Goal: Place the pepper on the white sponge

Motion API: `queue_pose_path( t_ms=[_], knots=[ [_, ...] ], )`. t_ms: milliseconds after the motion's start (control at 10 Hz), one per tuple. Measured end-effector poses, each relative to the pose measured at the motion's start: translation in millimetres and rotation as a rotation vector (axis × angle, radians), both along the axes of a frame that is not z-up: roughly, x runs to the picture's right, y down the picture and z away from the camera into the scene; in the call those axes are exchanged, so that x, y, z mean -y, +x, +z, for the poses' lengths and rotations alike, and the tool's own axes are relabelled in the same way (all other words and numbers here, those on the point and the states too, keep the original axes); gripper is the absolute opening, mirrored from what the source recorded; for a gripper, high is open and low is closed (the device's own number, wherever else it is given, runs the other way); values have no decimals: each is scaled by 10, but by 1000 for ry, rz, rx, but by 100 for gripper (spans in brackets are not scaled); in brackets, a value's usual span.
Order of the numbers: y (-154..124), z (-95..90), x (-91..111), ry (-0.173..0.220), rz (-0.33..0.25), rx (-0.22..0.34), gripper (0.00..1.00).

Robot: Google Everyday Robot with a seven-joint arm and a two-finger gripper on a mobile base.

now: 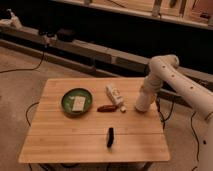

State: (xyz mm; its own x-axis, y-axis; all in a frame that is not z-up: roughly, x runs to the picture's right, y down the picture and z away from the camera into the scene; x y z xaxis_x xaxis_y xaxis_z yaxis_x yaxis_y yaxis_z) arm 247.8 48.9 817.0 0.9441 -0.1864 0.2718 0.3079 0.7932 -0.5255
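The pepper (106,107), a small slim reddish-brown chili shape, lies flat on the wooden table (60,140) near its middle. The white sponge (79,103) lies inside a green bowl (66,99) to the pepper's left. My gripper (140,106) hangs at the end of the white arm (167,75) over the table's right side, to the right of the pepper and apart from it.
A white bottle-like object (114,94) lies just behind and to the right of the pepper. A black upright object (110,137) stands near the table's front edge. A dark shelf with cables runs behind the table.
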Motion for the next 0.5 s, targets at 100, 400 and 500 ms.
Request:
queue_pose_path(
  t_ms=[100, 400, 500],
  knots=[
    [-92, -243, 52, -5, -1, 26, 0],
    [-379, -768, 131, -21, -24, 134, 0],
    [-502, -931, 163, -23, -35, 178, 0]
  ],
)
